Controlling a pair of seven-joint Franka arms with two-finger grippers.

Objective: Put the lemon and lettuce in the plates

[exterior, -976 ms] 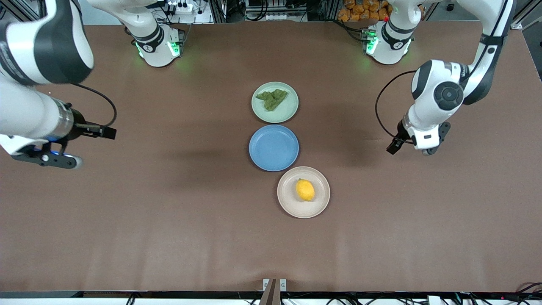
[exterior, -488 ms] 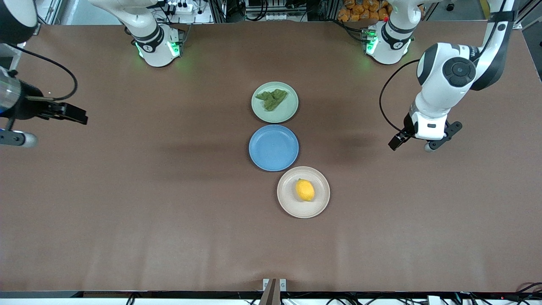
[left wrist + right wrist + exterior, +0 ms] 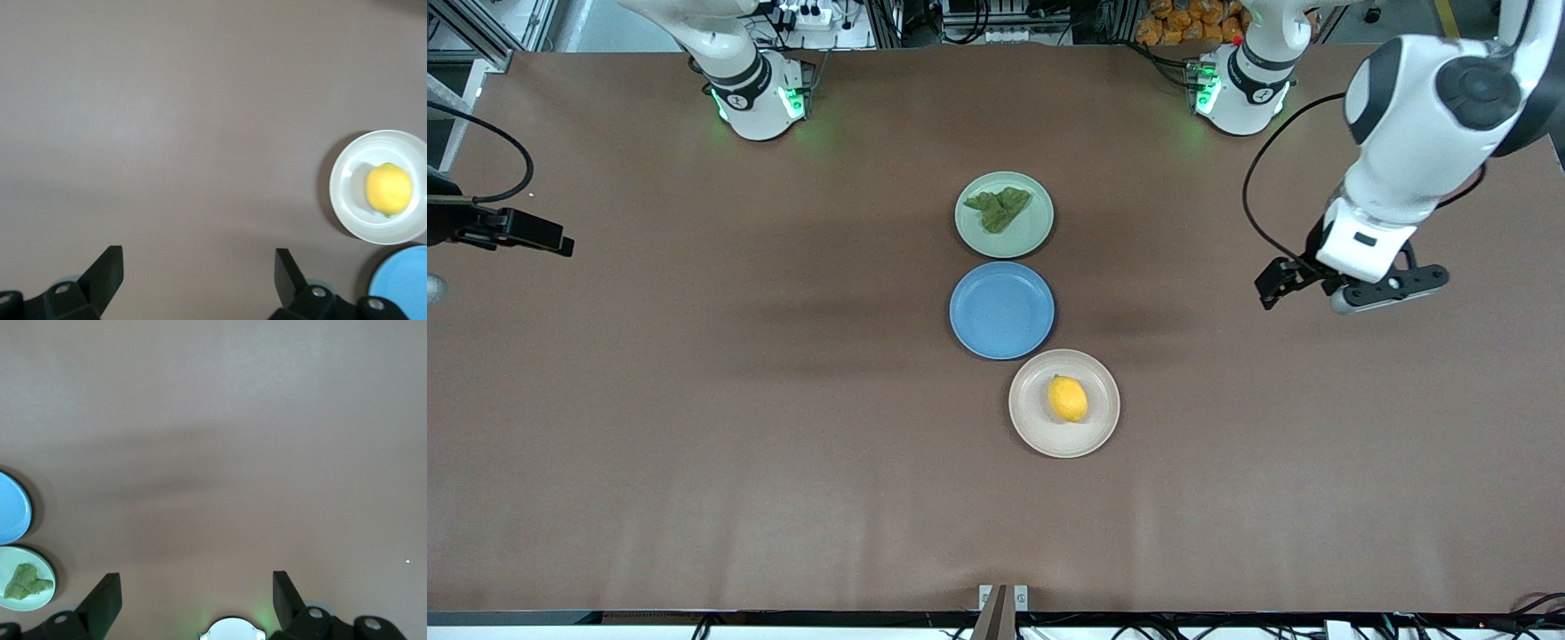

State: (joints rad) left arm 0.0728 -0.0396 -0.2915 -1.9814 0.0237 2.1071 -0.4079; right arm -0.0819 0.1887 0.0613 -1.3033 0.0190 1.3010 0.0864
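Note:
The yellow lemon (image 3: 1067, 399) (image 3: 388, 189) lies in the beige plate (image 3: 1034, 428) (image 3: 343, 200), the plate nearest the front camera. The green lettuce (image 3: 998, 208) (image 3: 25, 581) lies in the mint plate (image 3: 1032, 236) (image 3: 35, 603), nearest the arm bases. My left gripper (image 3: 198, 267) (image 3: 1385, 290) hangs open and empty over bare table toward the left arm's end. My right gripper (image 3: 197, 587) is also open and empty, high over bare table at the right arm's end, and mostly past the edge of the front view.
An empty blue plate (image 3: 1002, 309) (image 3: 403, 283) (image 3: 10, 508) sits between the two filled plates. The three plates form a short row mid-table. Brown table cloth (image 3: 738, 427) spreads wide around them. Both arm bases (image 3: 758, 98) (image 3: 1240, 89) stand along the table edge farthest from the camera.
Both arms have pulled up and outward, away from the plates, each toward its own end of the table. The right hand has slid almost out of the front view. Lemon and lettuce stay put.

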